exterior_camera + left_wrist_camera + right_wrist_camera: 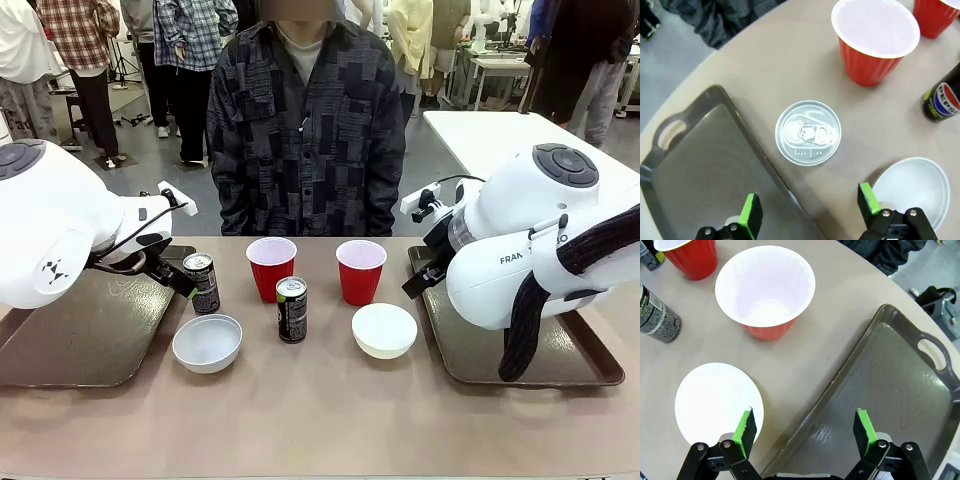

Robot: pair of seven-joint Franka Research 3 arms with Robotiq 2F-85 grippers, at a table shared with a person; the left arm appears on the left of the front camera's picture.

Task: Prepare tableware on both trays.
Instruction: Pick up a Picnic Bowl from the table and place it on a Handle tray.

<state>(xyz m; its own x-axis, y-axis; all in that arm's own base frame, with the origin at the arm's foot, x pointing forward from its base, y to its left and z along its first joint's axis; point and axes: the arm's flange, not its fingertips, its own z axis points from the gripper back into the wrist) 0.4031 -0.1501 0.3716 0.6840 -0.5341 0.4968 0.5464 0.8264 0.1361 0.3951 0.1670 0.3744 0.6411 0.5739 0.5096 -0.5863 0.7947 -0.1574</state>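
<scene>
- The middle can [291, 310] is slim and dark with a silver top. It stands upright on the beige desk [320, 430], at the centre of the spread.
- The other can [202, 283] looks the same. It stands left of the middle can and a little farther toward the person, just beside the left tray's rim.
- Two red cups stand upright behind the middle can, one to its left [271, 268] and one to its right [360, 272]. Their white insides are empty.
- Two small round white bowls sit slightly on the robot's side of the middle can, one to its left [207, 343] and one to its right [384, 330]. Both are empty.
- The left tray [80, 340] lies well left of the middle can and the right tray [465, 355] well right of it. Both are dark brown with raised rims and a cut-out handle, and what shows of their floors is bare.
- The left fingers [750, 214] are spread wide and grasp nothing. They hang beside the other can, left of the middle can.
- The right fingers [746, 427] are released too. They hang right of the middle can, one over the right bowl's edge and one over the right tray.
- A person [305, 130] in a dark patterned shirt stands beyond the middle can at the desk's far side.
</scene>
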